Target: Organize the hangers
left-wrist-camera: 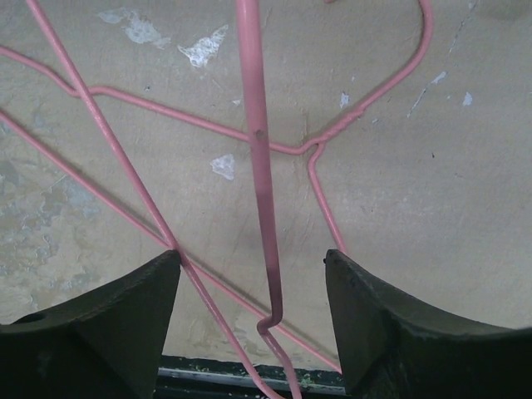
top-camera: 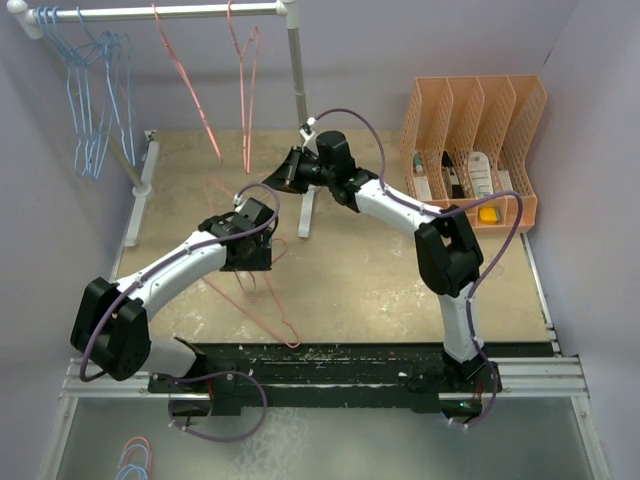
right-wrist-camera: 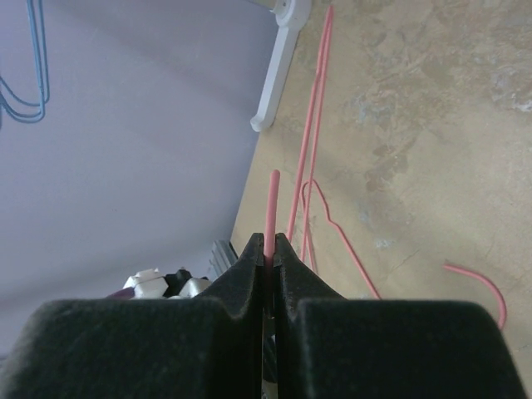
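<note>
Upper left in the top view, light blue hangers (top-camera: 95, 100) hang from the white rail (top-camera: 150, 12). Right of them, two hanging pink hangers (top-camera: 247, 150) share it. Below, left of centre, flat pink hangers (top-camera: 262, 320) lie on the table (top-camera: 400, 290). Over these the left jaws stand wide apart, with a raised pink wire (left-wrist-camera: 259, 166) passing between, clear of both. At centre, the right jaws are pinched tight on a pink wire end (right-wrist-camera: 272, 195). The orange file holder (top-camera: 470, 130) stands upper right.

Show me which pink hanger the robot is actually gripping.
The hanger whose wire is pinched in the right fingers, lifted off the table. Two other pink ones hang on the rail; the rest lie flat.
</note>
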Available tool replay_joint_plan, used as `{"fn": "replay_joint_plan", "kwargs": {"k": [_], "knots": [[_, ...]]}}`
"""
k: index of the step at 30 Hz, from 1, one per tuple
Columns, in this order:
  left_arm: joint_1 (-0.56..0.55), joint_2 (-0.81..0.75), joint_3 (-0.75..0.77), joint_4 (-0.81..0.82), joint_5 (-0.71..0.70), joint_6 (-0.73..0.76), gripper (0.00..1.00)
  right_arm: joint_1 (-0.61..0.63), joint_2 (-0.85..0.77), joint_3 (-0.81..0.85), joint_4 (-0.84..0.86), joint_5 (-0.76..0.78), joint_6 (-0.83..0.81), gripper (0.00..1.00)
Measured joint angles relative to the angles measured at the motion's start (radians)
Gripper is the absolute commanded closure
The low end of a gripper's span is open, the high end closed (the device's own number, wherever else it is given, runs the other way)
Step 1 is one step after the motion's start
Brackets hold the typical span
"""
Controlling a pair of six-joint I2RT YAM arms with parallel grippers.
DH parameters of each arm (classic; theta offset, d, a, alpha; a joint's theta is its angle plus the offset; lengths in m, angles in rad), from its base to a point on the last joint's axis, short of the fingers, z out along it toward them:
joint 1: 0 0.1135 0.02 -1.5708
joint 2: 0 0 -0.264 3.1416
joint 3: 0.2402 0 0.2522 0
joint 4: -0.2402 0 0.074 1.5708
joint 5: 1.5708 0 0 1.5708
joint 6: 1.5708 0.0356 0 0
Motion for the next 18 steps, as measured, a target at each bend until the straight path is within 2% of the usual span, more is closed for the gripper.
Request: {"fn": "replay_joint_plan", "kwargs": {"k": [2,6,7,17,18], "knots": [[0.0,0.005,-0.001,0.007,-0.01,0.001,0.46,0.0,-0.01,-0.006,0.007,0.001,0.016,1.0],[0.0,0.005,-0.005,0.025,-0.023,0.01,0.92,0.0,-0.024,-0.006,0.021,0.001,0.03,1.0],[0.0,0.005,-0.006,0.031,-0.023,0.021,1.0,0.0,-0.028,-0.007,0.025,0.0,0.035,1.0],[0.0,-0.035,-0.001,0.034,-0.002,0.166,1.0,0.0,-0.105,-0.068,0.058,0.0,0.071,1.0],[0.001,-0.05,0.005,0.019,0.008,0.193,1.0,-0.001,-0.114,-0.072,0.057,0.0,0.074,0.93]]}}
